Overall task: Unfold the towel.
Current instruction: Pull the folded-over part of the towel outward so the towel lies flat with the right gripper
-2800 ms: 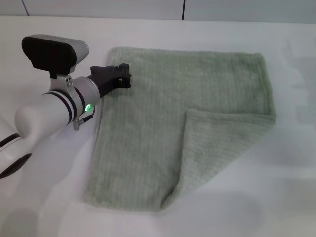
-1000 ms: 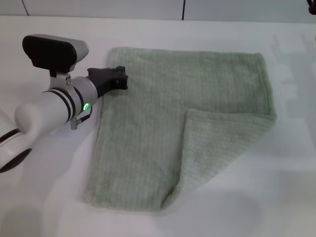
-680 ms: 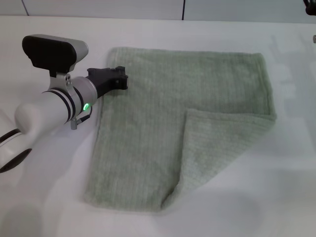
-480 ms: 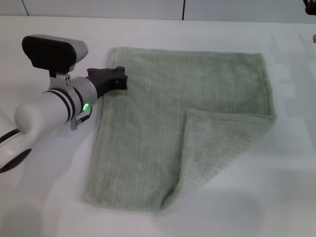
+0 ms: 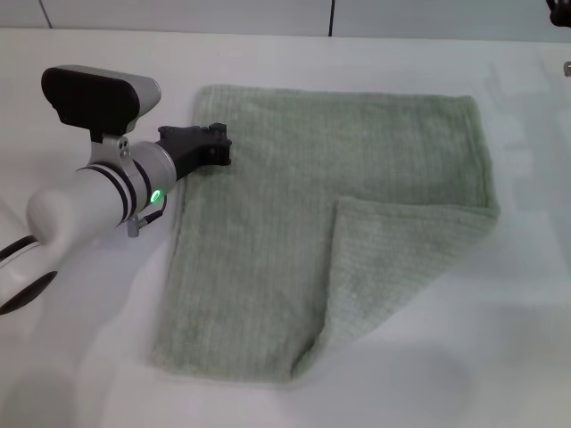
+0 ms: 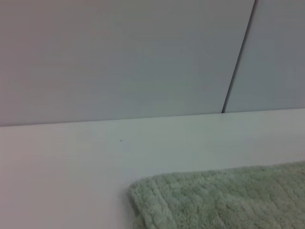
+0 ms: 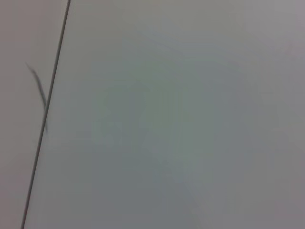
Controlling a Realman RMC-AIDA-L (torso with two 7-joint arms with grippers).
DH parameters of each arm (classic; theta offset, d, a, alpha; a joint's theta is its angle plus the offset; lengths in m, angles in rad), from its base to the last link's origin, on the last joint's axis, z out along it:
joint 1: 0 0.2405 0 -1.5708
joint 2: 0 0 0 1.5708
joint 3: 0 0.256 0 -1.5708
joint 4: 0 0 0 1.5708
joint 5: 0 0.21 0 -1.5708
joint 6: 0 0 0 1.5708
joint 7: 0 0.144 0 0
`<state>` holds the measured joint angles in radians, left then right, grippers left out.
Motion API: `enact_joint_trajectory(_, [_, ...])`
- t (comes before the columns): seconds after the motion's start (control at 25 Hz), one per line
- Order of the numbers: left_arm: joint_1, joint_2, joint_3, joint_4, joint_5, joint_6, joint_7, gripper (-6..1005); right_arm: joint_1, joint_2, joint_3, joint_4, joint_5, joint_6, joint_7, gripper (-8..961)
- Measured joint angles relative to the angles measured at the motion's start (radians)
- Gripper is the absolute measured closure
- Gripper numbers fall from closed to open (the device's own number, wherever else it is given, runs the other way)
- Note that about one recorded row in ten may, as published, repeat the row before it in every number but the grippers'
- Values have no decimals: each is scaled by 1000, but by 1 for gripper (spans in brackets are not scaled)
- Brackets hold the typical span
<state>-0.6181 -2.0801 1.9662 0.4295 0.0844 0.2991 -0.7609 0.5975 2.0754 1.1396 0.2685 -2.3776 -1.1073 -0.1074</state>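
Pale sage-green terry covers about a third of the white table (image 5: 80,374): the towel (image 5: 294,232) lies flat at the centre of the work area, ribbed pile up, hems visible along the edges. Nearest the robot, the towel's near-right corner is doubled back on itself, forming a triangular flap (image 5: 393,267) whose tip points toward the middle of the cloth. This flap appears to be the only fold left to open; the remainder reads as a single flat layer.

Further out, on the robot's left, the left gripper (image 5: 211,145) rests low over the towel's left hem, near the far-left corner. Its dark fingers lie close together, but whether they pinch the cloth cannot be determined from here. The left wrist view shows only the far-left towel corner against the table and the grey wall behind.

Farthest off, a small part of the right arm (image 5: 560,7) shows at the far right corner of the head view; whether its fingers are apart or together cannot be told.

Recommended procedure: keep the left edge anchored, approach the flap tip from above, pinch only the top layer, lift slightly, and draw it diagonally outward toward the near right until the hem lies straight. Avoid dragging the lower layer.
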Motion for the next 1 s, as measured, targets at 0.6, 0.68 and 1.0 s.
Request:
enact_joint_trajectory(0.6, [0, 0, 0, 0, 0, 0, 0, 995, -2, 0, -4, 24, 0, 1, 0, 186])
enact_joint_trajectory(0.68, [1, 0, 0, 1, 0, 0, 0, 995, -13, 0, -7, 73, 0, 34, 0, 186])
enact_joint_trajectory(1.0, [9, 0, 1, 8, 0, 0, 0, 994, -46, -14, 5, 225, -72, 182, 0, 187])
